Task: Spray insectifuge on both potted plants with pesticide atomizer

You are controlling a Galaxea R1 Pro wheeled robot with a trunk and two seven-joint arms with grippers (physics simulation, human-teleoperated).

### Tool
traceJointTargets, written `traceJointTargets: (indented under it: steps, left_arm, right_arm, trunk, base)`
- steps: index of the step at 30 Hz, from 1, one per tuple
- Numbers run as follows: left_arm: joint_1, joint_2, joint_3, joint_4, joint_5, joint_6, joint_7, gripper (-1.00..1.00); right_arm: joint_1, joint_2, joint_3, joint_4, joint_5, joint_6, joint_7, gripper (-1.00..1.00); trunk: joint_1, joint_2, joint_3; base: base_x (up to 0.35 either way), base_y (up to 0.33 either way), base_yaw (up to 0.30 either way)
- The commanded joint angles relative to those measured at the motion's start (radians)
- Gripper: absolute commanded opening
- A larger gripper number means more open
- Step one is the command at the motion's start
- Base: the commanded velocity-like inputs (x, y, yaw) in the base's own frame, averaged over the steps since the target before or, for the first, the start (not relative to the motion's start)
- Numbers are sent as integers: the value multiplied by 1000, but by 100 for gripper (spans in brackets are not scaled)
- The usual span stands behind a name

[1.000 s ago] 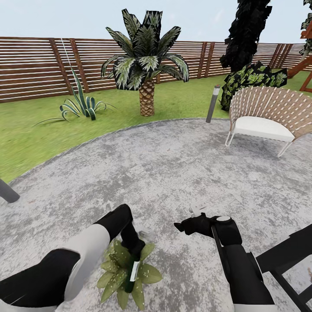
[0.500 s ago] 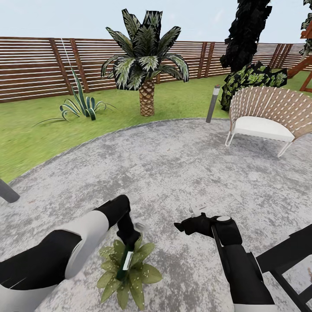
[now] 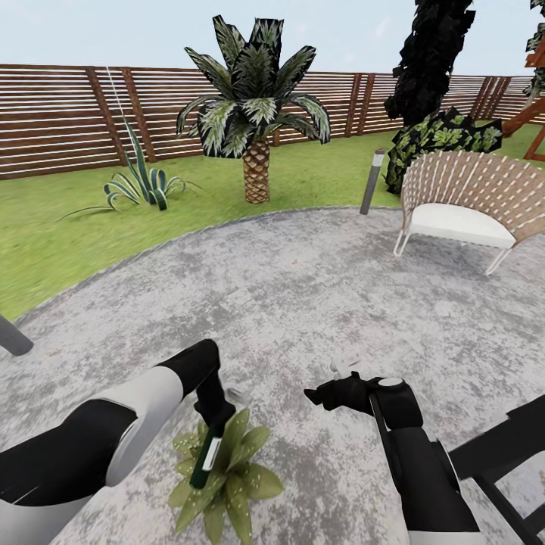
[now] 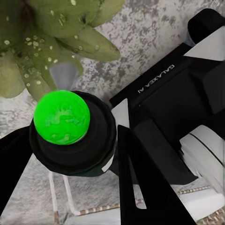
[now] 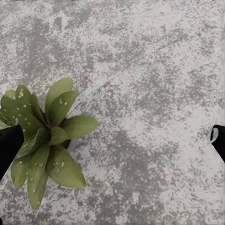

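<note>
One potted plant (image 3: 227, 477), a low rosette of green leaves flecked with white, stands on the grey paving just in front of me. My left gripper (image 3: 214, 421) is shut on the pesticide atomizer (image 3: 204, 457), a dark bottle with a white label, held tilted over the plant's left side. In the left wrist view the atomizer's green round top (image 4: 61, 117) sits between the black fingers (image 4: 140, 173), with speckled leaves (image 4: 42, 42) beyond it. My right gripper (image 3: 331, 384) hovers open to the plant's right; its wrist view looks down on the plant (image 5: 47, 136).
Grey paving (image 3: 303, 288) stretches ahead, edged by lawn (image 3: 68, 242). A wicker chair (image 3: 465, 204) stands at the right, a grey bollard (image 3: 371, 182) beside it, another bollard (image 3: 11, 337) at the left. A palm (image 3: 253, 113), an agave (image 3: 144, 182) and a slat fence (image 3: 60, 113) lie beyond.
My left gripper has carried the atomizer a little left and up across the plant, and the bottle leans more. The right arm has not moved.
</note>
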Motion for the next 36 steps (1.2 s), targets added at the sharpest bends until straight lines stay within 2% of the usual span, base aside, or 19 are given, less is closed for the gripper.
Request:
traceJointTargets:
  steps: [1, 8, 13, 17, 21, 27, 33, 36]
  left_arm:
    - [0, -1, -3, -2, -8, 6, -11, -100]
    - [1, 0, -6, -2, -8, 6, -14, -100]
    - [1, 6, -56, -2, -8, 6, -14, -100]
    - [0, 31, -71, -2, -8, 6, -14, -100]
    - [-1, 46, -73, -2, -8, 6, -14, -100]
    - [-18, 85, -75, -2, -8, 6, -15, -100]
    - [-24, 91, -77, -2, -9, 5, -15, -100]
    - [-25, 87, -102, -2, -9, 4, -15, -100]
  right_arm:
    - [-1, 1, -2, -1, 10, 2, 10, 100]
    - [-1, 1, -2, -1, 9, 2, 10, 100]
    - [-1, 1, -2, -1, 9, 2, 10, 100]
    - [-1, 0, -2, -1, 10, 2, 10, 100]
    - [-1, 1, -2, -1, 10, 2, 11, 100]
    - [-1, 0, -2, -1, 10, 2, 10, 100]
    - [-1, 0, -2, -1, 10, 2, 11, 100]
    - [-1, 0, -2, -1, 10, 2, 10, 100]
  trunk:
    - [0, 0, -1]
    - [0, 0, -1]
    - [0, 0, -1]
    - [0, 0, -1]
    - [0, 0, -1]
    - [0, 0, -1]
    - [0, 0, -1]
    - [0, 0, -1]
  base:
    - [168, 0, 0]
    - [49, 0, 0]
    - [4, 0, 0]
    - [0, 0, 0]
    - [0, 0, 0]
    - [0, 0, 0]
    - [0, 0, 0]
    - [0, 0, 0]
